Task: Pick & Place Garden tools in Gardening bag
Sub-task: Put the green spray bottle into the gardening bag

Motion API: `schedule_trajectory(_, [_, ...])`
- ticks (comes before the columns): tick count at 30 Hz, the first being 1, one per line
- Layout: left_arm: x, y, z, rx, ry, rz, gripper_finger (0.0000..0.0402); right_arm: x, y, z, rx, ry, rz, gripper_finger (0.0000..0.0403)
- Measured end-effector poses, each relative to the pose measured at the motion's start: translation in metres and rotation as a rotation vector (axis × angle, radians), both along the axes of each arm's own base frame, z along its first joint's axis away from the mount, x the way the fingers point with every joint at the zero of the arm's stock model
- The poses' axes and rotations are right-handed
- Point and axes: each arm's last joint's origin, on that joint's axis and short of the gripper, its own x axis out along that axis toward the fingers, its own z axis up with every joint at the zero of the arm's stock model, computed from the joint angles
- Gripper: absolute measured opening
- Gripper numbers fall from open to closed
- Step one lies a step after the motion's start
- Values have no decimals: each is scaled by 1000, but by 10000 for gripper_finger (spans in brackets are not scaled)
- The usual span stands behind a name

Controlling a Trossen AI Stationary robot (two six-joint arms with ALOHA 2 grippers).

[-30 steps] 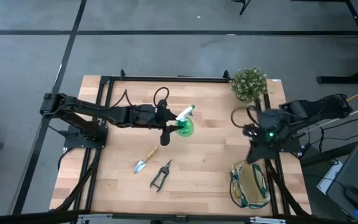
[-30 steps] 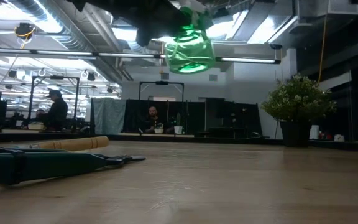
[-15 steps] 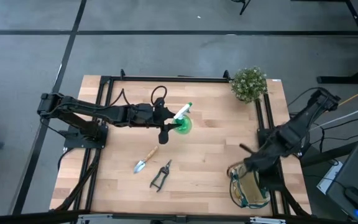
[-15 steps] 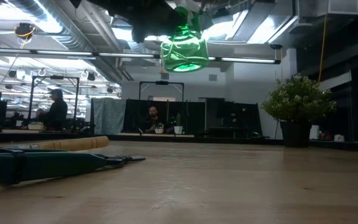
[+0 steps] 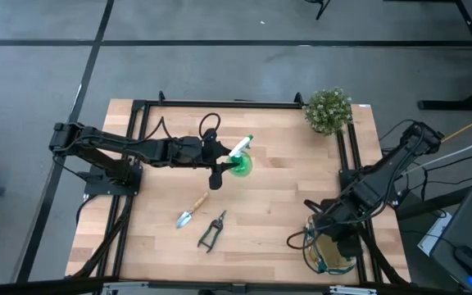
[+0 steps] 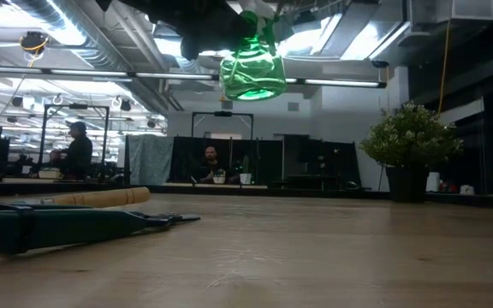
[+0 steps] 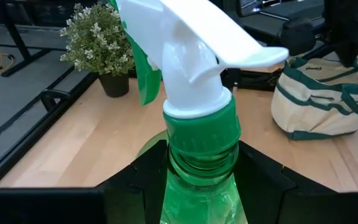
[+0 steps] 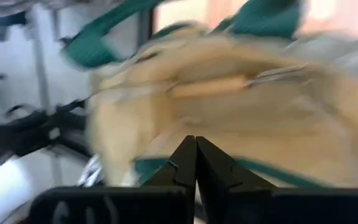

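Note:
The green spray bottle [image 5: 240, 165] with a white nozzle [image 7: 191, 56] hangs high above the table's middle, my left gripper [image 7: 201, 186] shut on it. The wooden-handled trowel [image 5: 192, 211] and the black-handled shears [image 5: 212, 231] lie flat on the table, toward the near edge from the bottle. The beige, green-trimmed bag [image 5: 332, 250] sits at the near right corner. My right gripper [image 8: 196, 152] is shut, over the bag's open top. I cannot tell whether it touches the bag, which fills the blurred wrist view. My left gripper pinches the spray bottle's neck [image 7: 194, 168], just below its green collar, between its two fingers [image 7: 143, 180]. The fingers come level from the table's left. The bottle is lifted clear of the table and tilted, nozzle toward the far right.
A bushy potted plant [image 5: 328, 109] stands at the far right corner. Black frame rails run along the table's left, far and right sides. Bare wood lies between the bottle and the bag. People sit in the room beyond the table in the low view.
My right arm has swung from the table's right edge toward the near edge and down over the bag's open top. My left gripper has shifted a little toward the table's left with the bottle, which stays lifted clear.

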Motion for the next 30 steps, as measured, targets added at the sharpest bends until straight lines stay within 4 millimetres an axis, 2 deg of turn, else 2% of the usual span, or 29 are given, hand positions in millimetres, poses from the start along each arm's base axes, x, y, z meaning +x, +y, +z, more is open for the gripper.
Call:
schedule_trajectory(5, [0, 0, 0, 0, 1, 0, 151, 4, -3, -6, -139, -91, 17, 12])
schedule_trajectory(10, [0, 0, 0, -2, 5, -1, 154, 7, -5, -17, -225, -42, 59, 12])
schedule_trajectory(14, [0, 0, -1, -5, 8, -3, 151, 10, 0, -27, -249, -24, 85, 12])
schedule_trajectory(23, [0, -1, -1, -15, 11, -8, 152, 14, 13, -53, -470, -66, 136, 12])
schedule_trajectory(30, [-1, -1, -2, -23, 18, -12, 154, 19, 9, -73, -496, -65, 118, 12])
